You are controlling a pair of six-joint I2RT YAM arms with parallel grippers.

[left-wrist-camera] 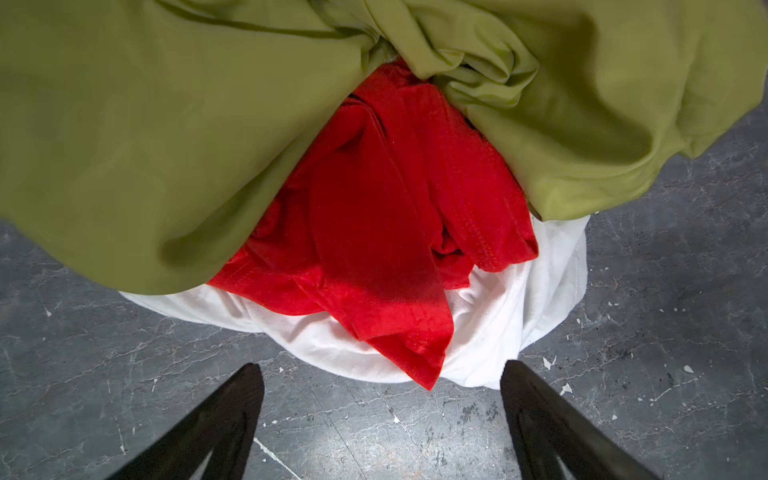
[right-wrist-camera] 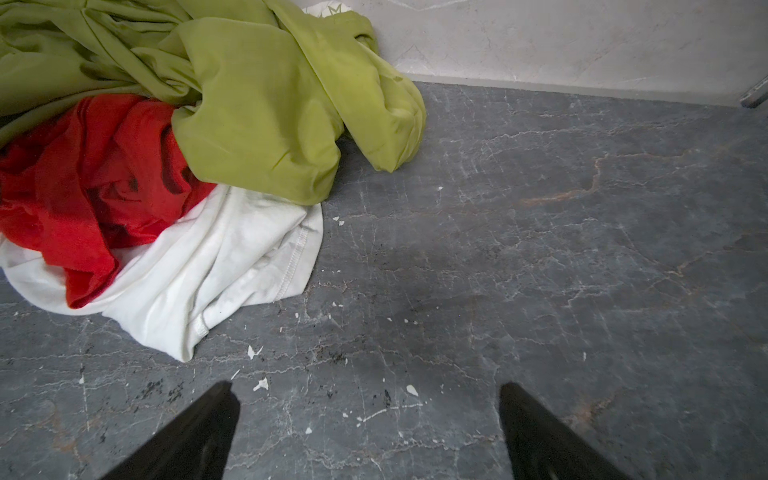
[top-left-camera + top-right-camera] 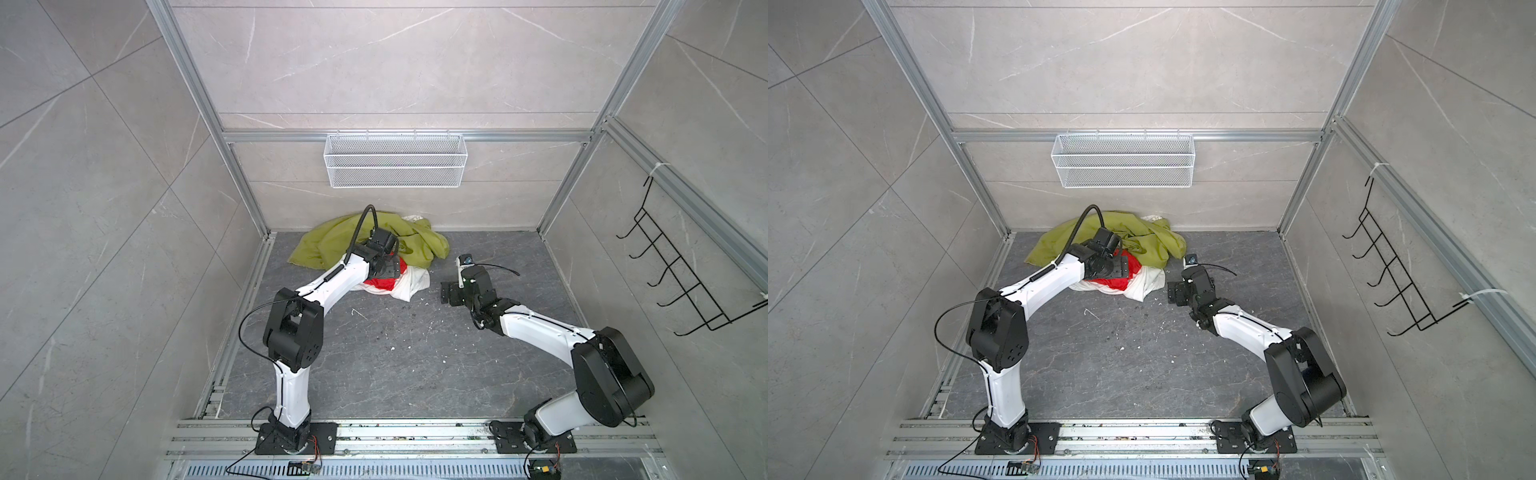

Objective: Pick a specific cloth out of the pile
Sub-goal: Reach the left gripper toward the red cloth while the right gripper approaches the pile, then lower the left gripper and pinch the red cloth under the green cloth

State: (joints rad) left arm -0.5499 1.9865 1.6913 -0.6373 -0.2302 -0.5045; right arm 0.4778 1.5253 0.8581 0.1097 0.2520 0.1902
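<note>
The cloth point(image 1: 374, 249), bright red, lies in the pile point(image 3: 419, 253) at the far side of the table point(image 1: 365, 432). Its near tip is draped on the white cloth point(image 1: 498, 324) and its far part is tucked under the olive-green cloth point(image 1: 124, 145). My left jaws stand wide apart and empty above the pile, near that tip. My right jaws, also wide apart and empty, hang beside the pile over bare table. Hazards, in my judgement: closing too deep would pinch white fabric together with the red; closing too shallow on such thin fabric would let it slip; a straight lift could drag the olive-green cloth along, since it overlies the red. Beyond the pile, a wire basket point(image 3: 395, 160) and a hook rack point(image 3: 685, 282) hang on the walls. No brand, label or writing is legible; a faint mark point(image 2: 328, 8) on white fabric at the pile's far edge is too small to read.
</note>
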